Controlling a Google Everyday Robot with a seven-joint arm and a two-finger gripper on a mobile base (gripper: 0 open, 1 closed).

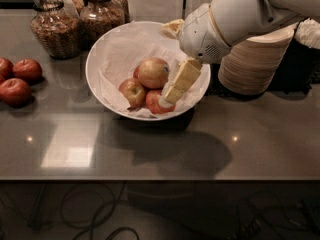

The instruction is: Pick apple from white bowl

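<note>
Counter front edge nearest, with a bare stretch before the white bowl. My claw hangs over the bowl's right half, fingers spread apart, gripping nothing. The lower one slants down-left, tip at the smaller apples. The apple sits atop the pile, just left of that finger. It is roundish; long axis and stem end unclear. Behind: jars left, stacked paper bowls right.

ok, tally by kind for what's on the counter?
White bowl: 1.
Apples: at least 7 showing, at least 4 in the bowl including the big pale apple, 3 loose apples at left.
Glass jars: 2 clear; more behind, uncountable.
Paper bowl stack: 1.
Gripper: 1, over the bowl's right half.
Total: at least 12 counted.
</note>
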